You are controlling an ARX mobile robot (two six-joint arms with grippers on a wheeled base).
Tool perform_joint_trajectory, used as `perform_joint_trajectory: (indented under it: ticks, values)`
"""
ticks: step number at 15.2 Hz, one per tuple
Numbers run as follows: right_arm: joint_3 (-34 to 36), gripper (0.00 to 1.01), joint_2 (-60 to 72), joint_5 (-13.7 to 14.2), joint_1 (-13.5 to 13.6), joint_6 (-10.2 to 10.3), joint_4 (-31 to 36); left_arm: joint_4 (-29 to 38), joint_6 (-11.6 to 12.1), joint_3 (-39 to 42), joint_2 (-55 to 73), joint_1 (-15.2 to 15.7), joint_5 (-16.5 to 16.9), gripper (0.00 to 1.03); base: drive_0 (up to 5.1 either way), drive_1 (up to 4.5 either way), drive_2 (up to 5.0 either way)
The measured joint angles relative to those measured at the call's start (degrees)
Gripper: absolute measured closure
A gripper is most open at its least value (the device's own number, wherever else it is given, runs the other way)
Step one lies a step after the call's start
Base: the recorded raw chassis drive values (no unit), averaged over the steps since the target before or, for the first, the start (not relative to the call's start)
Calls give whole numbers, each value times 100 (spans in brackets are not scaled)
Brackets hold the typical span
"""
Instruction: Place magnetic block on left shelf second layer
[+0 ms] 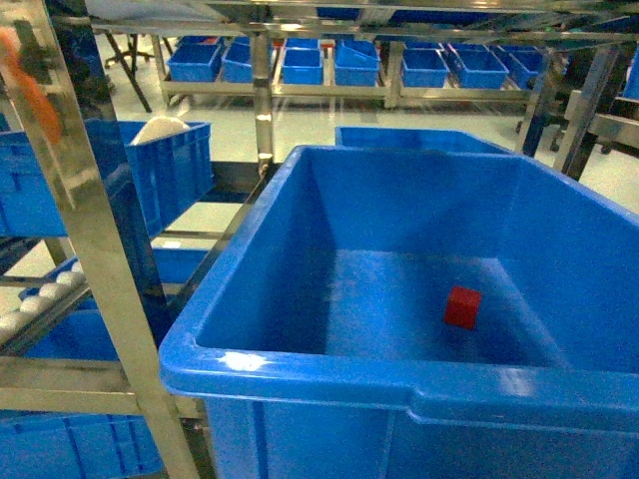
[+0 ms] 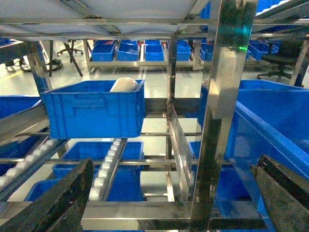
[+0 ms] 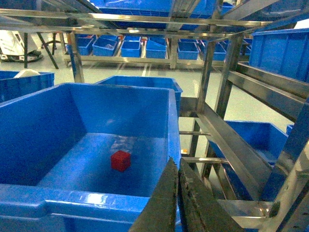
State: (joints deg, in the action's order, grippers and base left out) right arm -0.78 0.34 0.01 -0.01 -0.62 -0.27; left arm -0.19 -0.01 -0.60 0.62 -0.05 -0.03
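Sitting untouched on the floor of the big blue tote (image 3: 58, 125), ahead and to the left of the right gripper (image 3: 177, 193), whose jaws are pressed together on nothing: the red magnetic block (image 3: 120, 160). Risking a scrape on the tote's near rim when dipping in. Hanging wide open, the left gripper (image 2: 169, 203), facing the roller tracks (image 2: 107, 164) of the left shelf second layer (image 2: 159, 162), with the steel post (image 2: 219, 111) just ahead threatening a knock.
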Motion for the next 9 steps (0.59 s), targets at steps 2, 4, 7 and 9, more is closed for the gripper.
perform_joint_trajectory:
  ticks: [2,4,7,9]
  values:
    - [0,75,0,0,0,0,2,0,0,0,0,0,0,5,0,0,0]
    - [0,49,0,0,0,0,0,0,0,0,0,0,0,5,0,0,0]
    - [0,2,0,0,0,0,0,0,2,0,0,0,0,5,0,0,0]
    - [0,3,0,2,0,2,2,0,0,0,0,0,0,5,0,0,0]
